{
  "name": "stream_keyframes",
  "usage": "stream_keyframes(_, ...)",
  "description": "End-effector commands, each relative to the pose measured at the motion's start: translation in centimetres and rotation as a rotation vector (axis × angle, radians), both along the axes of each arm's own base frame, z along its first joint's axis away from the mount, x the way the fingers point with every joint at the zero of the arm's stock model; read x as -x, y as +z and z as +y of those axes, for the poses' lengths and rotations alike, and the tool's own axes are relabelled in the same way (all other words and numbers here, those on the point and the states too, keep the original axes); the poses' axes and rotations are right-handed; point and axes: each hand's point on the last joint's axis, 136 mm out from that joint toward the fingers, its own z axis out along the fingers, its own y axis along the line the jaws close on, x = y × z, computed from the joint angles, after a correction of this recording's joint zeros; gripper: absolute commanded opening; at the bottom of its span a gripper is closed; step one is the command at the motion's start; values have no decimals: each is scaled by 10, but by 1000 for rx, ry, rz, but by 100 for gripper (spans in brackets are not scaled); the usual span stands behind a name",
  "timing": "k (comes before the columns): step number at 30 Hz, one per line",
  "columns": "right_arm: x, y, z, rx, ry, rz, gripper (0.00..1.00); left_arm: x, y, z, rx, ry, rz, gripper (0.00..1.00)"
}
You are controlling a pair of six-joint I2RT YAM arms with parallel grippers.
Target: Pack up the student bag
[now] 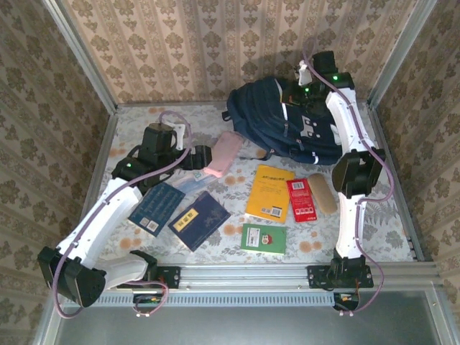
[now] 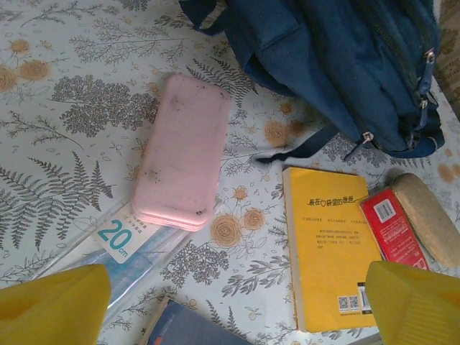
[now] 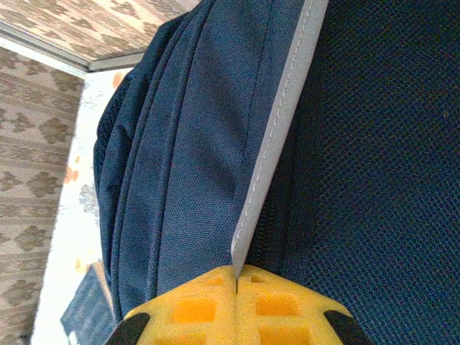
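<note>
The student bag (image 1: 277, 118), a dark navy backpack, lies at the back right of the table. My right gripper (image 1: 303, 95) is on top of it. In the right wrist view that gripper (image 3: 236, 273) is shut, its yellow fingers pinching the bag's thin pale stripe (image 3: 277, 136). My left gripper (image 1: 204, 159) hovers near the table's middle, by a pink case (image 1: 223, 153). In the left wrist view it (image 2: 237, 287) is open with nothing between its fingers, and the pink case (image 2: 180, 162) lies ahead of it, apart from the bag (image 2: 338, 65).
On the floral cloth lie a yellow book (image 1: 269, 192), a red book (image 1: 302, 199), a tan oval case (image 1: 322, 192), a green booklet (image 1: 264, 238), two dark blue books (image 1: 199, 220) (image 1: 157, 208) and a packed ruler (image 2: 118, 241). Patterned walls close in three sides.
</note>
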Motion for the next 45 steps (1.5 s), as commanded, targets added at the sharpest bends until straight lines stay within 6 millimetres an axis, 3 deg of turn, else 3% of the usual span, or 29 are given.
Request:
stream_keyframes(1,18,80,18,-112,31,-170,0,6,0,1,-36,-6,-23,89)
stream_keyframes(8,39,62,48,-278,-25,-151,0,22,-9,-24,-109,-81,25,80)
stream_keyframes(14,59,19,87,-282,-48,-54,0,39,-46,-52,-201,-118,76,79)
stream_keyframes(17,64,3,97,-272,-75,-16,0,44,-59,-57,-225,-107,96,76)
stream_keyframes(22,61,-19,86,-226,-247,72,0,45,-75,-67,-212,-99,104,69)
stream_keyframes(24,59,-19,79,-215,-300,84,0,45,-88,-74,-215,-103,126,68)
stream_keyframes(29,57,-7,81,-273,-304,85,0,41,-117,-107,-261,-181,137,67)
stream_keyframes(34,56,-6,84,-315,-302,96,0,32,-149,-147,-317,-240,95,50)
stream_keyframes(40,54,-11,83,-367,-325,125,0,24,-161,-170,-321,-271,15,51)
stream_keyframes(45,54,-13,84,-410,-330,138,0,17,-171,-181,-305,-272,-10,61)
